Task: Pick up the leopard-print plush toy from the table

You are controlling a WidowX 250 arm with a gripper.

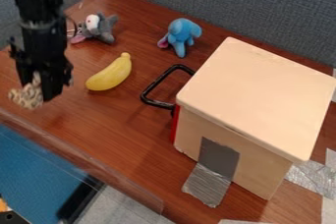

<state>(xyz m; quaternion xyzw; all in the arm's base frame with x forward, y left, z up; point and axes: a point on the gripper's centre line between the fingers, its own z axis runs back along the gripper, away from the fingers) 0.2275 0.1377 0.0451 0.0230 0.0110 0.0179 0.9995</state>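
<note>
Standing nearest the camera, a pale box (pixel 263 95) has silver tape (pixel 208 183) running from its front onto the wooden table (pixel 141 139). A black handle (pixel 150 94) juts from its side, toward the middle of the view. Farther back, at the left of the view, the black gripper (pixel 38 86) hangs down with its fingers closed around a spotted soft toy (pixel 26 95), part of which sticks out beside them. The step in hand looks like a carry or a placement; how high the toy hangs I cannot tell. The next move calls for a steady grip and a path clear of the yellow banana (pixel 110 74), which lies just beyond the gripper. If the toy is to be set down, it wants a gentle lowering before the fingers part. Farthest away, a grey plush toy (pixel 98 27) and a blue plush elephant (pixel 181 34) rest apart, before the fabric partition (pixel 223 2).
</note>
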